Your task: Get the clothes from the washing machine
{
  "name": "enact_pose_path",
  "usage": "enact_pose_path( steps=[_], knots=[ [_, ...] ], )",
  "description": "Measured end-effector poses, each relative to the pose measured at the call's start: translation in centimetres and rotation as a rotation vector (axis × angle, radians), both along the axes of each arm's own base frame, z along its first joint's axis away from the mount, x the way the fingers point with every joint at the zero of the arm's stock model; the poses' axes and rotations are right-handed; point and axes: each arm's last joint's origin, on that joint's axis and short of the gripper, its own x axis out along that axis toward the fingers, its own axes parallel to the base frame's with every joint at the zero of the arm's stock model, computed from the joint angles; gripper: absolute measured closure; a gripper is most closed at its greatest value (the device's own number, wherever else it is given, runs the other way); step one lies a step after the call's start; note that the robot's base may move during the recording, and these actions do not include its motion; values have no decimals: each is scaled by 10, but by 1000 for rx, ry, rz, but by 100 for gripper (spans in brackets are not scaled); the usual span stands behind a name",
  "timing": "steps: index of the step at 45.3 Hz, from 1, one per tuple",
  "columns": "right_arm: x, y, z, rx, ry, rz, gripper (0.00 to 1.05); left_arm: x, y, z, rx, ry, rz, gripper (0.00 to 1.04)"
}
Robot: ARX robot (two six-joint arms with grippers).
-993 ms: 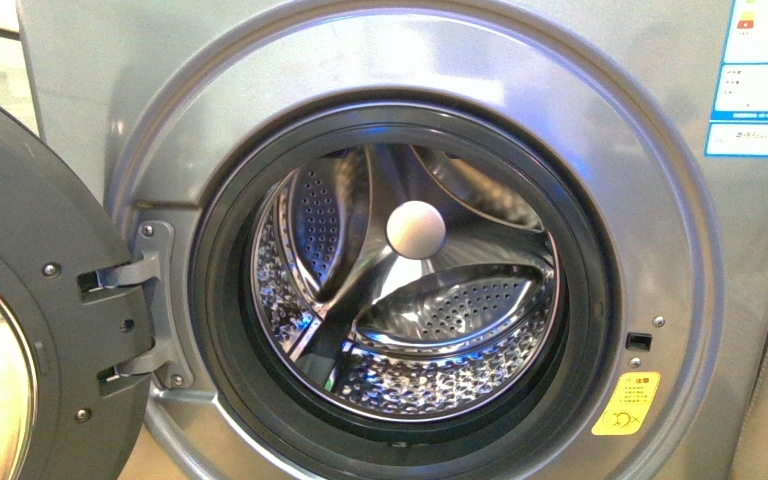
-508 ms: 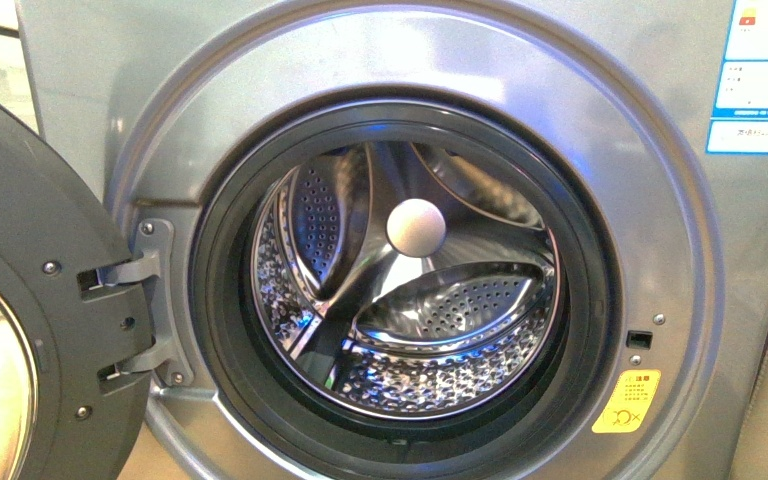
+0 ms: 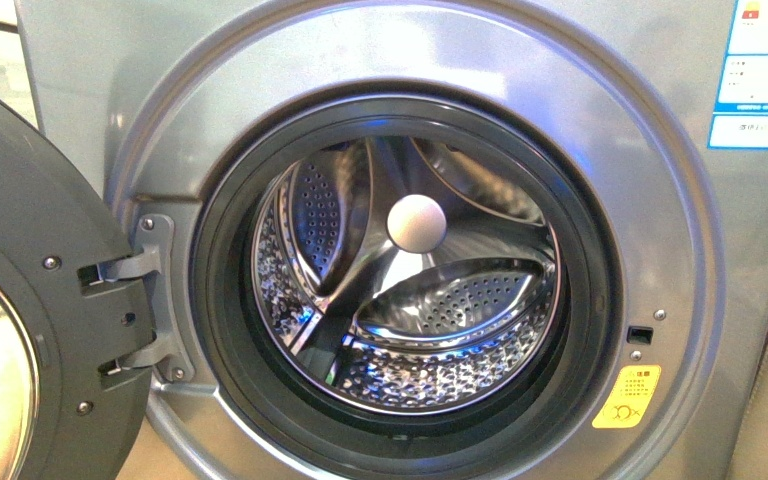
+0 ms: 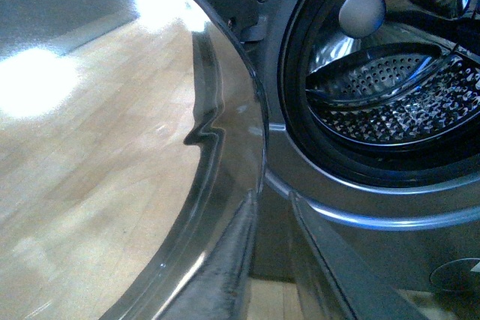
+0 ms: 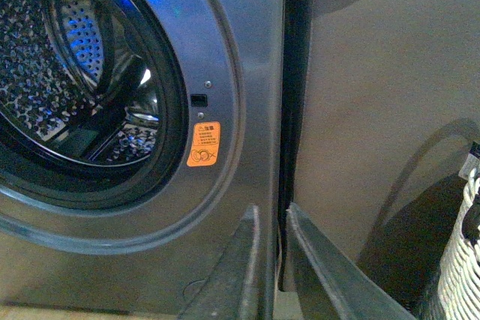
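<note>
The grey washing machine [image 3: 580,80] fills the front view with its round door [image 3: 30,300] swung open to the left. Its perforated steel drum [image 3: 410,310] shows only bare metal and a pale round hub [image 3: 416,224]. The clothes are out of view in every frame. Neither arm shows in the front view. My left gripper [image 4: 271,194] is open, low between the open door's glass [image 4: 112,148] and the machine's front, with nothing in it. My right gripper [image 5: 271,207] is open and empty at the machine's right front corner, below the yellow sticker [image 5: 203,145].
A grey-and-white woven basket [image 5: 461,260] stands to the right of the machine, beside a plain beige panel [image 5: 375,110]. A narrow dark gap [image 5: 289,110] runs between machine and panel. Blue-and-white labels [image 3: 765,75] sit on the machine's upper right.
The machine has drifted very slightly upward in the front view. The drum's contents look the same, bare metal throughout.
</note>
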Motion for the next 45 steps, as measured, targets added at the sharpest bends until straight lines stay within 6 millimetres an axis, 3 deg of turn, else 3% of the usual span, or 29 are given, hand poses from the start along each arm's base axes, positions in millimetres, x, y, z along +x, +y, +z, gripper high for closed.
enact_pose_path(
  steps=[21,23,45],
  knots=[
    [0,0,0,0,0,0,11,0,0,0,0,0,0,6],
    [0,0,0,0,0,0,6,0,0,0,0,0,0,5],
    [0,0,0,0,0,0,8,0,0,0,0,0,0,6]
  ],
)
